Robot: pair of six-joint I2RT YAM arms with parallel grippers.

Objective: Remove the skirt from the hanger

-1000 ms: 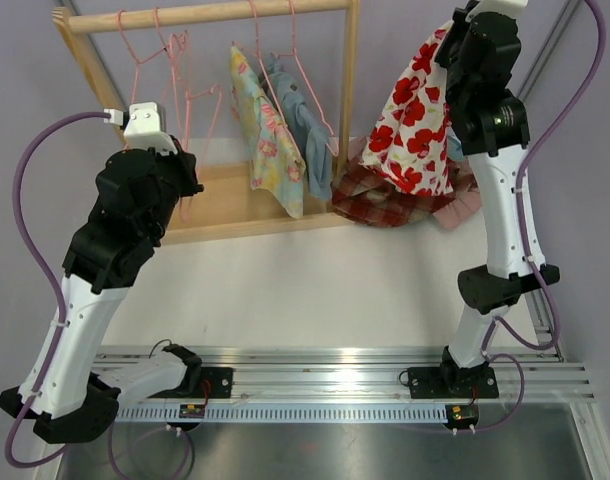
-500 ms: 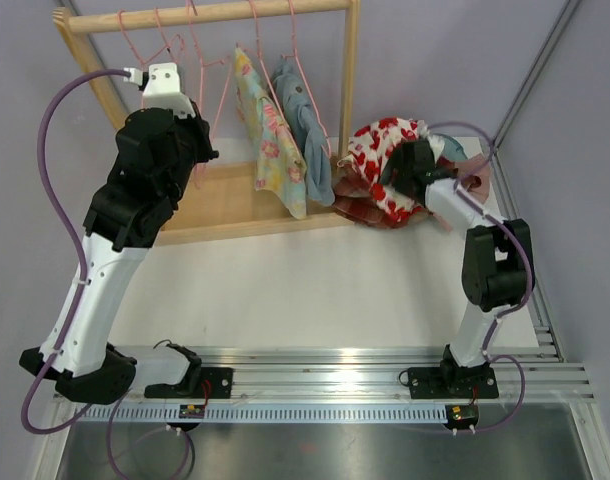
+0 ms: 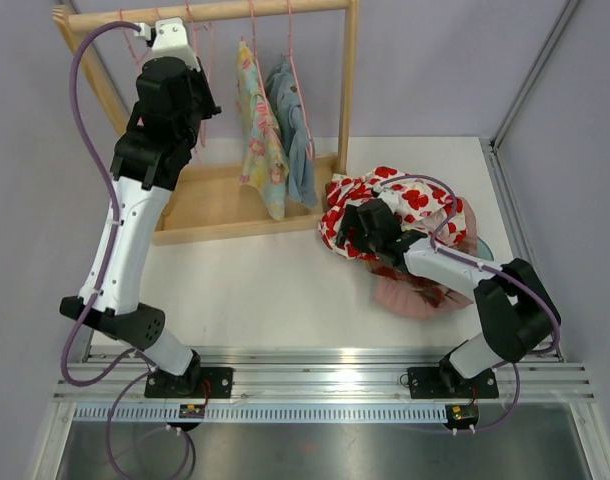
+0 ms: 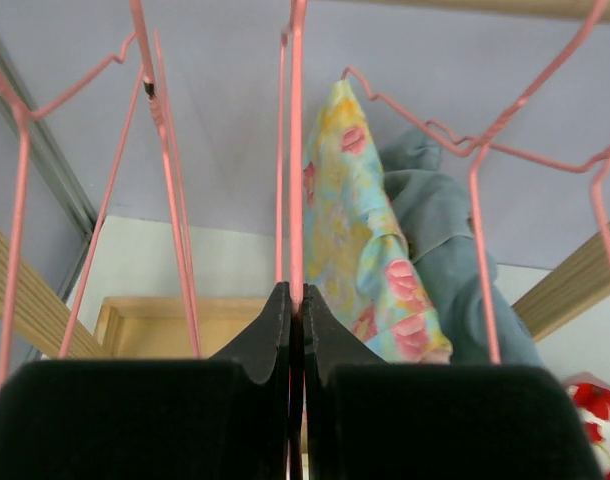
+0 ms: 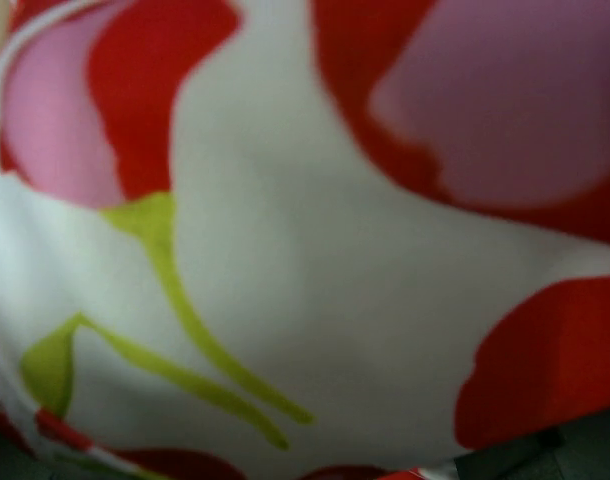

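L claw (image 4: pixel 295 297) is clamped shut on a pink hanger (image 4: pixel 296 150), wire rising straight above it. R claw (image 3: pixel 347 236) is nosed into the red-flowered skirt (image 3: pixel 413 200), heaped on the worktop (image 3: pixel 275 290) right against its front (cloth fills its cam; can't tell jaw gap).

Pale lavender walls (image 3: pixel 435 60) all round, with a grey metal strut (image 3: pixel 533 70) running up the right-hand corner. The surface (image 3: pixel 275 290) is plain matte white and evenly lit (soft shadows only). A light wooden clothes rack (image 3: pixel 348 80) stands at its far left. A ribbed aluminium rail (image 3: pixel 325 378) lines the near edge, with a shiny metal sheet (image 3: pixel 335 450) below it.
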